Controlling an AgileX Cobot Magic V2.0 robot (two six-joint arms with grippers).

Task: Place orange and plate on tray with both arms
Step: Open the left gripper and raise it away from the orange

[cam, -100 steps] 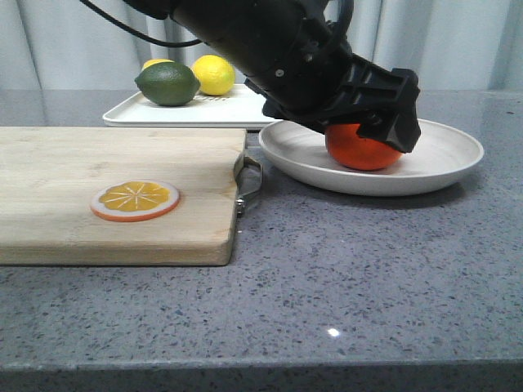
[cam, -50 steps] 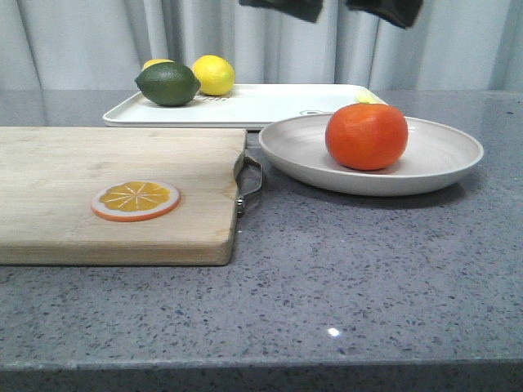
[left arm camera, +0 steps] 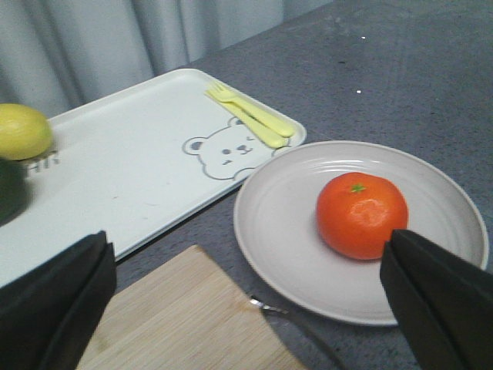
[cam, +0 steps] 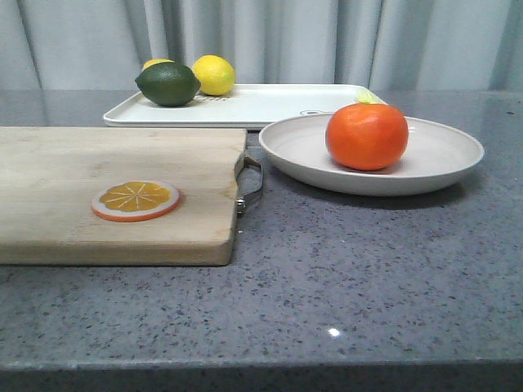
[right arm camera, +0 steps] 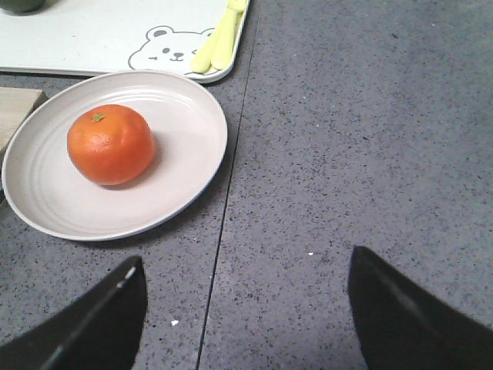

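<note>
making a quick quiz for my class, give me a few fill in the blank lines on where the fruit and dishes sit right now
The orange rests in the ____.
The plate stands on the grey counter, in front of the white ____.
The orange slice lies on the wooden ____.
The lime and the lemons sit at the tray's ____ end in the front view.

Missing words: plate; tray; cutting board; left

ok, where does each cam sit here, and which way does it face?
Front: low at the table edge, facing forward at the board, plate and tray; no arm shows.
Left wrist: above, angled down at the orange on the plate; open jaws at the bottom corners.
Right wrist: high, looking down; open jaws below.
All three share orange, plate and tray.
</note>
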